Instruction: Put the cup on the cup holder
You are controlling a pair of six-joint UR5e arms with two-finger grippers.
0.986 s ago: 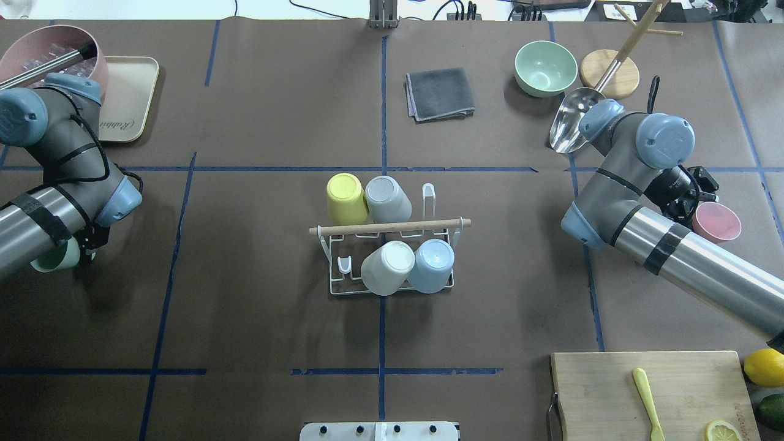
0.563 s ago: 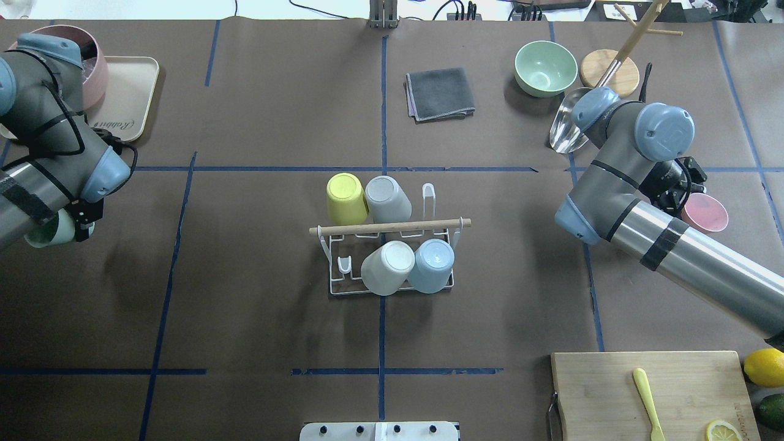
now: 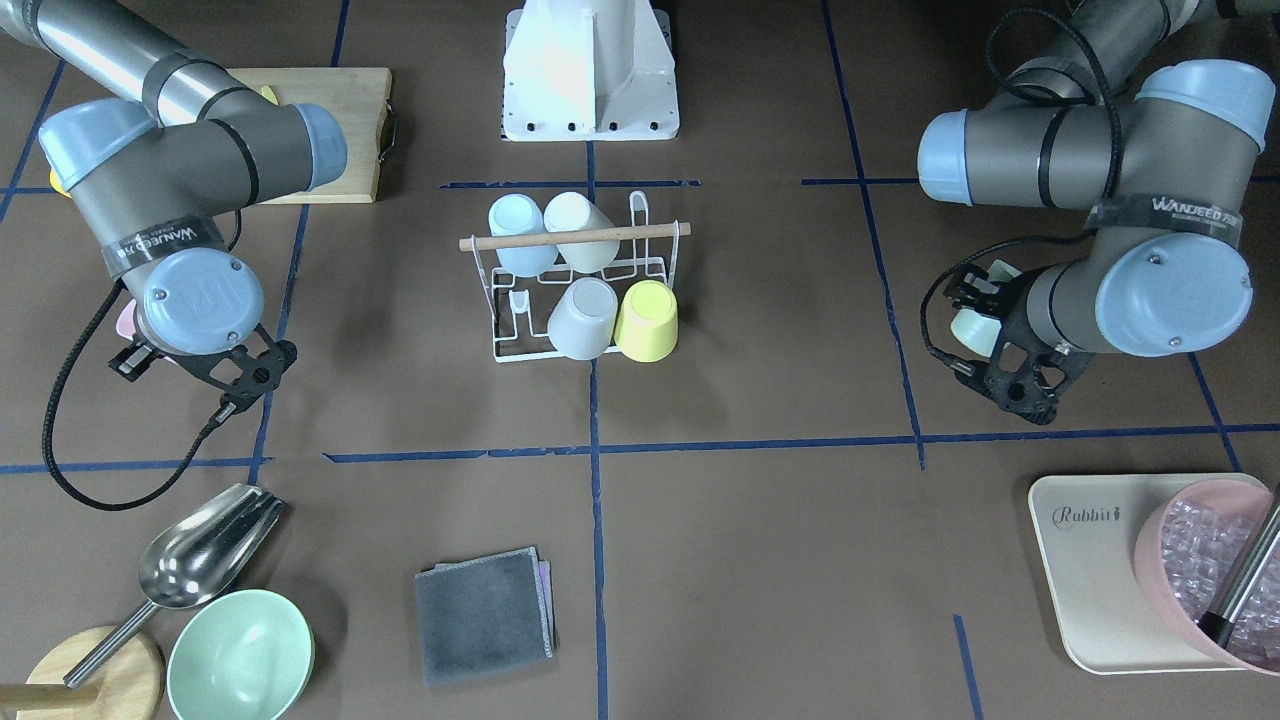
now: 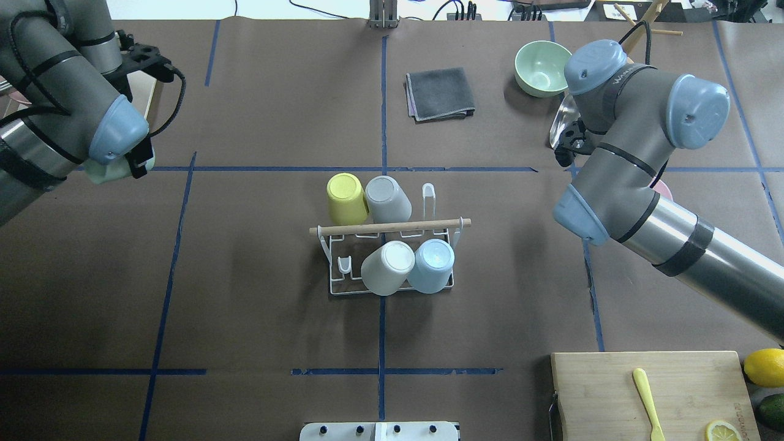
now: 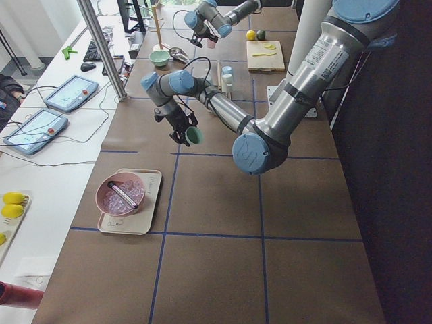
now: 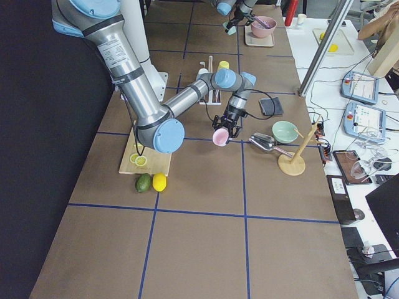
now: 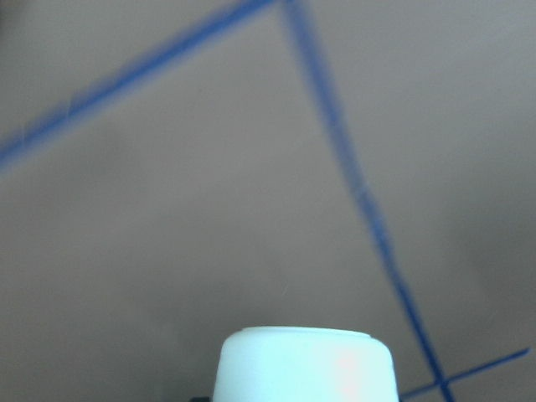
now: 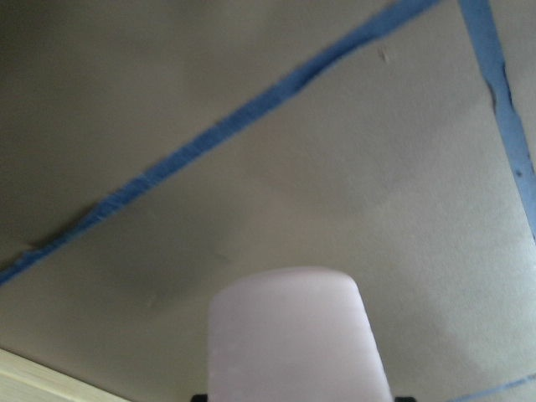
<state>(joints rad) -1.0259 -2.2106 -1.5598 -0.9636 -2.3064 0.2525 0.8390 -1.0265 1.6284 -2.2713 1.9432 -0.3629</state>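
Observation:
The white wire cup holder with its wooden rod stands at the table's middle, also in the front view. It holds a yellow, a grey, a white and a blue cup upside down. Two prongs are bare. My left gripper is shut on a pale green cup, held off the table far left of the holder; the cup also shows in the left wrist view. My right gripper is shut on a pink cup, held right of the holder and mostly hidden under the arm.
A grey cloth, a green bowl and a metal scoop lie at the far side. A cutting board with a yellow knife is near right. A tray with a pink bowl of ice is far left.
My left arm has carried the green cup away from the robot and slightly towards the middle. My right arm has swung towards the middle, bringing the pink cup under the arm.

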